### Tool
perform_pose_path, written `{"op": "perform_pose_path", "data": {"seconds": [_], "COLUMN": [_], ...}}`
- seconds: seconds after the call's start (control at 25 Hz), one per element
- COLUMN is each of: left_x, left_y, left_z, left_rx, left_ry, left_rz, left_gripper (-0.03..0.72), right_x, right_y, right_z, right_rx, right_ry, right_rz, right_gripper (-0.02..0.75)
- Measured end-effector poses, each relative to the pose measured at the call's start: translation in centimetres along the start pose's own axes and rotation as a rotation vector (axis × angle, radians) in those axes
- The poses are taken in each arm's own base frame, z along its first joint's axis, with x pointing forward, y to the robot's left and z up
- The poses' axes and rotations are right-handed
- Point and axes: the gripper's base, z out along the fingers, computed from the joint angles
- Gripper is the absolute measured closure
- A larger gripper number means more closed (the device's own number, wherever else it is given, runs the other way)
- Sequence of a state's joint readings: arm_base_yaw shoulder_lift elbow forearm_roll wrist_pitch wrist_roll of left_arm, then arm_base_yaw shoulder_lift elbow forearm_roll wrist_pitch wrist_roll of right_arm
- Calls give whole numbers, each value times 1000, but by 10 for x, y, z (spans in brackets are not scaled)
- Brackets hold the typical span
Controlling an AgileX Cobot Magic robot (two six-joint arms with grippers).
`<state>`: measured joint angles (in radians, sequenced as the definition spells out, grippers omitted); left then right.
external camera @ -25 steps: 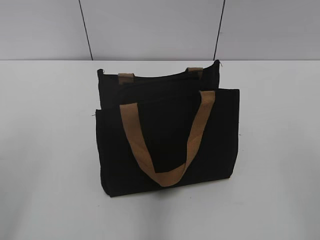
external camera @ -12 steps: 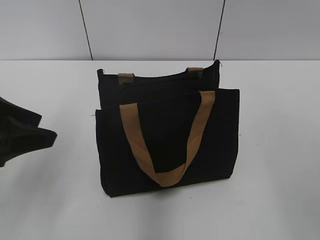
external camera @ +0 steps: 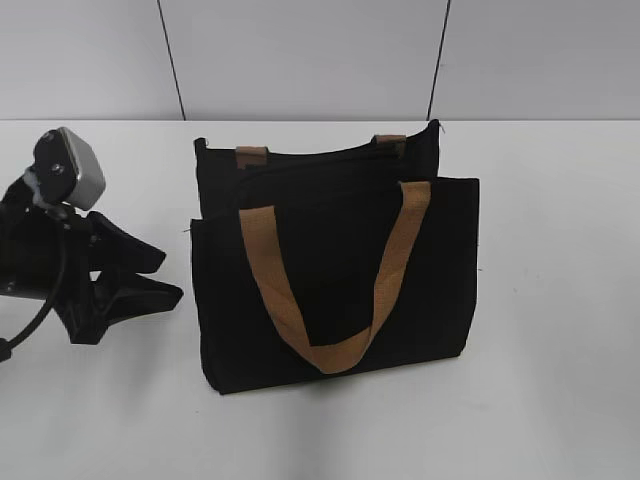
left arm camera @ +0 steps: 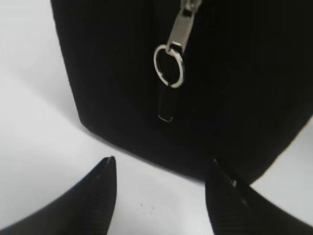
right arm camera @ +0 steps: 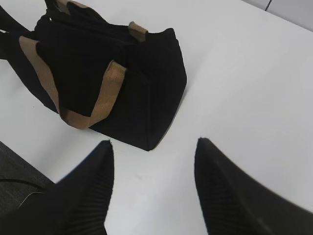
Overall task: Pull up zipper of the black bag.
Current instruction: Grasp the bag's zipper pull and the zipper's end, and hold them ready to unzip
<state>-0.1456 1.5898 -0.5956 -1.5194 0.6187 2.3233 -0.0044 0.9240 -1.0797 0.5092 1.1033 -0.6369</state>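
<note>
Black bag point(external camera: 335, 280) upright on white worktop point(external camera: 560, 300), long axis left to right in exterior view, tan handle point(external camera: 330, 280) draped over front panel. Zipper point(left arm camera: 177, 41) on the bag's left end face, tab and ring hanging downward (left wrist view). Left hand point(left arm camera: 161, 171) near that end, fingers apart, not touching. Right hand point(right arm camera: 154, 152) apart, clear of bag.
</note>
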Motion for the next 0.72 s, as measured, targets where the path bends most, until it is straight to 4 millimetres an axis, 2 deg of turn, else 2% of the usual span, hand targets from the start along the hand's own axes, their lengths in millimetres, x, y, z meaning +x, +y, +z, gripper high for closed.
{"op": "perform_pose_path", "data": {"seconds": [0.36, 0.72], "left_x": [-1, 2], "left_y": [12, 7], "left_z": [26, 41], "left_rx": [69, 103], "left_ry": [-108, -124], "left_rz": [16, 22], "left_gripper": [253, 253], "right_x": [-1, -1], "right_y": [-1, -1], "right_z": [4, 4], "right_rx": [-14, -22], "right_ry": [13, 11], "right_rz": [5, 9], "right_gripper": [325, 325]}}
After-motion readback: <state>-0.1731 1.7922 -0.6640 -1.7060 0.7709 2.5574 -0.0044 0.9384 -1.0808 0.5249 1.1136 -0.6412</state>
